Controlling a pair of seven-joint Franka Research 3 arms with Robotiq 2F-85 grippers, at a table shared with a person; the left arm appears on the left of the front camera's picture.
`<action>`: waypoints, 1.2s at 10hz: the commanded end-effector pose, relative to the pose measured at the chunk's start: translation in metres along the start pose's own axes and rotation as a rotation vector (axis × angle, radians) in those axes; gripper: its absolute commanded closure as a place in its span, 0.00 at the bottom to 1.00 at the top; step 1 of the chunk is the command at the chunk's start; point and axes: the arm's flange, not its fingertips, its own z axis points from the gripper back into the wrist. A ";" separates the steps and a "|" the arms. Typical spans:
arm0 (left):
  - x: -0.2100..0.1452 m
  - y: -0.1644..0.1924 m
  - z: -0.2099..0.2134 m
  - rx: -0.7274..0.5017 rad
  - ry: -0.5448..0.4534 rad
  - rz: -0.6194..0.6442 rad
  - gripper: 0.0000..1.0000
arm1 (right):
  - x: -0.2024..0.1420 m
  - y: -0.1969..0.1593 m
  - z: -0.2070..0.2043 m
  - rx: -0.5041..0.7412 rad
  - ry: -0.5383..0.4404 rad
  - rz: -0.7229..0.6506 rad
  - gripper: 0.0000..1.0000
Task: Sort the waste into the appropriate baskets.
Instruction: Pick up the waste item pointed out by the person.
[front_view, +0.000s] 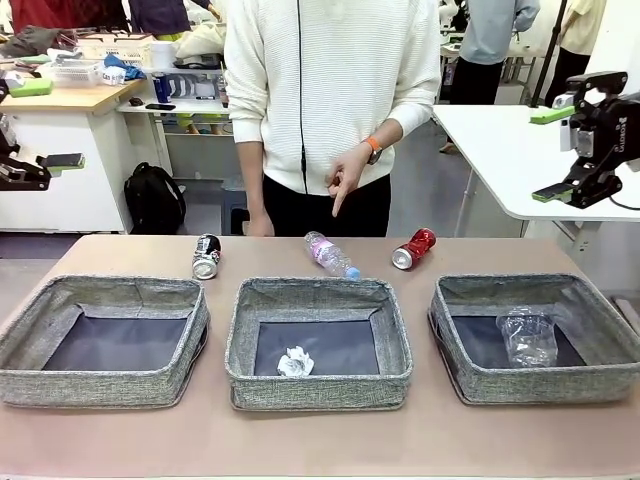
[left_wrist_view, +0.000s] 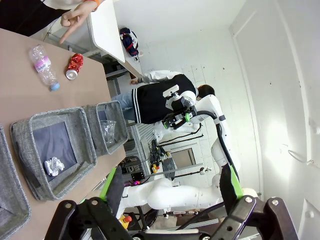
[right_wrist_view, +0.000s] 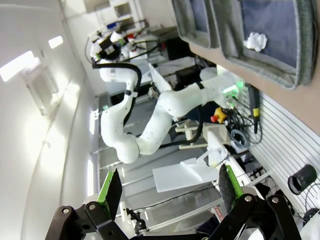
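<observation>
well apart from right gripper (front_view: 552, 153): red can (front_view: 414, 248)

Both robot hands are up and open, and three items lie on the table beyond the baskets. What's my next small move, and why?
Probably bring the open right hand down toward the bottle. The person's hand points down roughly at it, and the clear plastic cup already sits in the right basket, so that basket looks like the bottle's likely home.

Brown table (front_view: 320, 440), black backpack (front_view: 154, 198) on the floor beyond it, white table (front_view: 500, 155) at right, wood-topped desk (front_view: 62, 98) at left
</observation>
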 end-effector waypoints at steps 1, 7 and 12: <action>-0.002 -0.002 0.001 -0.002 0.010 -0.003 0.00 | -0.001 0.002 0.003 -0.011 0.011 -0.010 0.00; -0.002 -0.002 0.001 -0.002 0.010 -0.003 0.00 | -0.001 0.002 0.003 -0.011 0.011 -0.010 0.00; -0.002 -0.002 0.001 -0.002 0.010 -0.003 0.00 | 0.080 0.047 -0.124 -0.466 -0.080 0.034 0.00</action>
